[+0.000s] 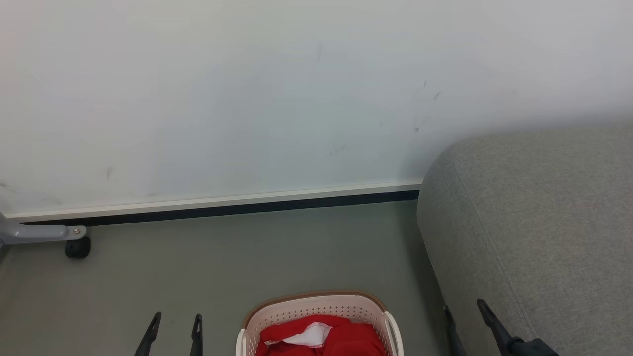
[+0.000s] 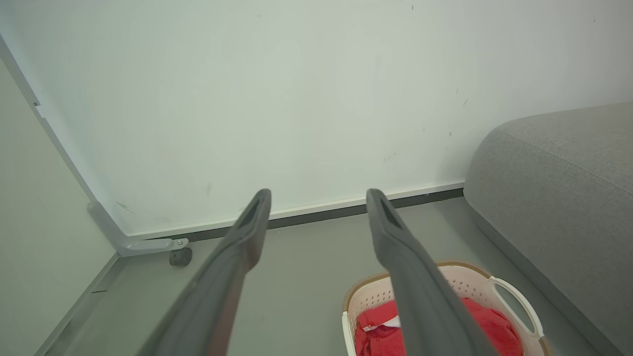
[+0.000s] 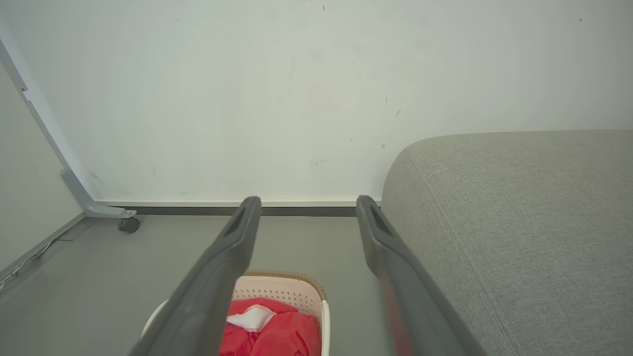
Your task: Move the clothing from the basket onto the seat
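While left end effector (image 1: 178,316) and right end effector (image 1: 462,304) hang spread, empty: clothing (image 1: 346,341) in basket (image 1: 316,304), on floor (image 1: 247,247) beside seat (image 1: 544,222); wrist views add side panel (image 2: 29,222) by castor (image 2: 180,257).

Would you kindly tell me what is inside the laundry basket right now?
Red clothing with a white trim panel lies bunched inside the basket. The fabric covers the basket's bottom, so whatever lies beneath and the garment count cannot be seen.

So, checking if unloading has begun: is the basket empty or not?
Not empty: red clothing lies bunched inside the basket, none on the visible part of the seat. How deep the pile goes cannot be told.
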Robot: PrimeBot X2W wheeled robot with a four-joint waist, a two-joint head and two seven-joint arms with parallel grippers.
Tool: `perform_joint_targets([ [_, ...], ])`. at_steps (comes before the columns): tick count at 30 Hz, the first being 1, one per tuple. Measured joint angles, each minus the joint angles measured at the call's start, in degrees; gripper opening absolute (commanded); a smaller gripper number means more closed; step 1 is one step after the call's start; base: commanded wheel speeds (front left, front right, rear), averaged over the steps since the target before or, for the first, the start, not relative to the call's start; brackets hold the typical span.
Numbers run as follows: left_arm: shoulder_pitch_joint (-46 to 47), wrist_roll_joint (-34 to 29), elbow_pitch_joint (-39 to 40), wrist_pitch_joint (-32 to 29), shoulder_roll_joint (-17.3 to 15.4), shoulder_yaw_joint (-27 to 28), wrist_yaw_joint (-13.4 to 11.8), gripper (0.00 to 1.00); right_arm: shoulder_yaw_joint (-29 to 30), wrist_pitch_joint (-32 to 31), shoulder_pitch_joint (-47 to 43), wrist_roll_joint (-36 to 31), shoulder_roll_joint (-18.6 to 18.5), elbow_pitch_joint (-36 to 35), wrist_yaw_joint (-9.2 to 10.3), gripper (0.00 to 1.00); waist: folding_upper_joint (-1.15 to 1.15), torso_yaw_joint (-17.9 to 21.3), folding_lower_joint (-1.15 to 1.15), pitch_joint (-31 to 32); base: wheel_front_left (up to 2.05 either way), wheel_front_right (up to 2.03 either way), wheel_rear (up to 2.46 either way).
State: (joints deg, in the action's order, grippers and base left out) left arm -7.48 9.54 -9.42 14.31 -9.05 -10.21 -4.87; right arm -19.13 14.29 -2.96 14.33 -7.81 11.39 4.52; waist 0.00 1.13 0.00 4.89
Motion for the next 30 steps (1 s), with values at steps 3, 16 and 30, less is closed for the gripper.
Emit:
perform_joint_targets([
  [3, 0.0, 0.0, 0.0, 0.0, 0.0, 0.1, 0.0, 1.0, 0.0, 0.0, 0.0, 0.0, 0.0, 0.0, 0.0, 1.0, 0.0, 0.0, 0.0, -0.1, 0.0, 0.0, 0.0],
  [16, 0.0, 0.0, -0.3, 0.0, 0.1, 0.3, 0.4, 1.0, 0.4, 0.0, 0.0, -0.1, 0.1, 0.0, 0.0, 1.0, 0.0, 0.0, 0.0, -0.2, 0.0, 0.0, 0.0],
  [30, 1.2, 0.0, 0.0, 0.0, 0.2, -0.3, 1.4, 1.0, 1.5, 0.0, -0.3, -0.3, 0.1, -1.8, -0.09, 1.0, 0.0, 0.1, 0.0, -3.2, 0.0, 0.0, 0.0],
])
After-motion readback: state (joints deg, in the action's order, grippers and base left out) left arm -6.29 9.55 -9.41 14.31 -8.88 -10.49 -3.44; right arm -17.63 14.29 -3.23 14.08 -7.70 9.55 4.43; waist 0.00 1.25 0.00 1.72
